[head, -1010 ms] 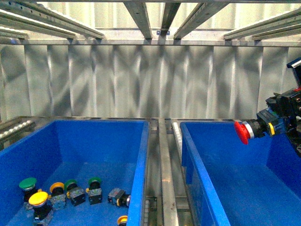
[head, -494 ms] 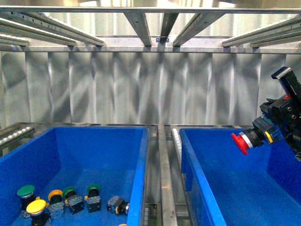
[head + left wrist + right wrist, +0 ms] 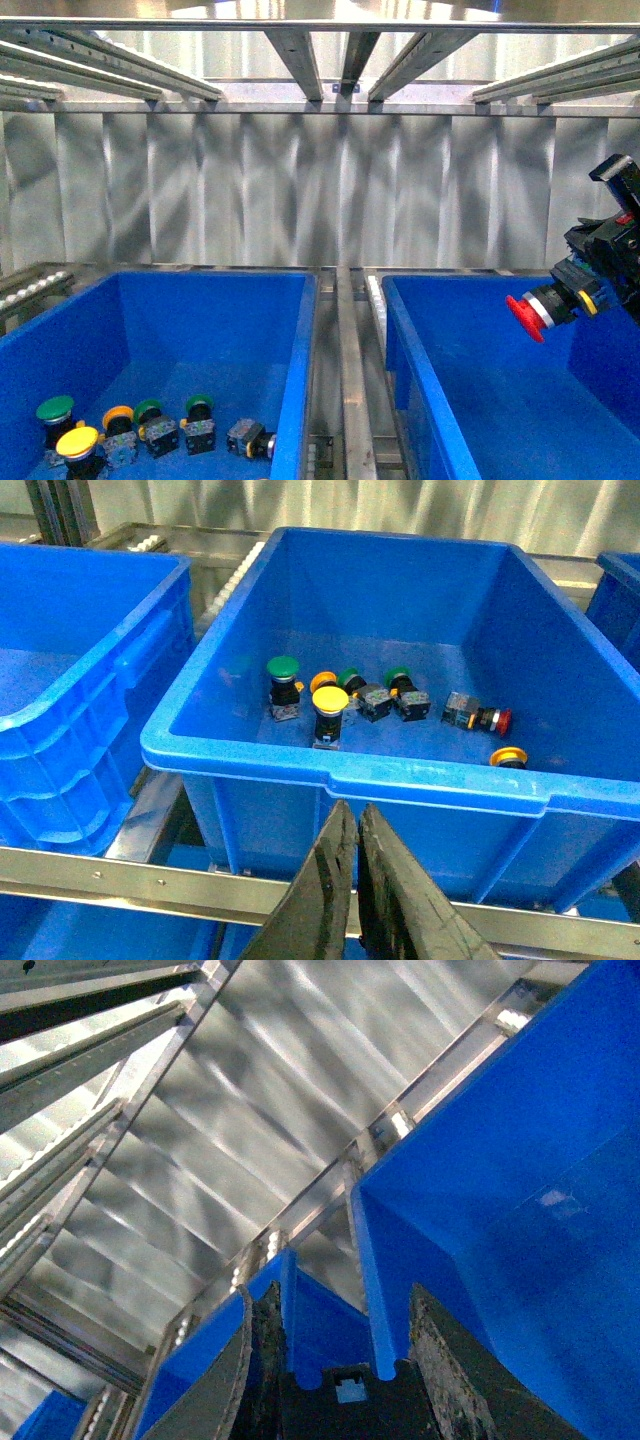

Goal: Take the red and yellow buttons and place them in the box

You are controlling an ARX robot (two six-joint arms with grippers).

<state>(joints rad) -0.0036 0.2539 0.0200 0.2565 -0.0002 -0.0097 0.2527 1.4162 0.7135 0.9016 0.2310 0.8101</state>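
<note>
Nearest the robot, the left end effector (image 3: 354,820) hangs outside the left bin (image 3: 400,780), just in front of its front rim and over a metal rail (image 3: 120,882). Its two dark fingers are pressed together with nothing between them. On that bin's floor the buttons lie in a loose row. A yellow button (image 3: 330,698) stands cap-up, with an orange-capped button (image 3: 322,680) just behind it. A small red-capped button (image 3: 480,718) lies on its side further along, and a yellow-orange button (image 3: 508,756) sits close to the front wall. Green-capped buttons (image 3: 283,667) sit among them.

To the right, across a steel divider rail (image 3: 350,380), stands the box (image 3: 412,345). The right end effector (image 3: 592,282) pinches the black body of a red button (image 3: 525,316) and holds it in the air over the box at about rim height. The red cap is turned toward the robot's left and tipped slightly down. In the right wrist view, the two fingers (image 3: 450,1370) flank that black body.

Behind both bins rises a corrugated metal wall (image 3: 300,180), with angled roof rails (image 3: 300,40) overhead.
</note>
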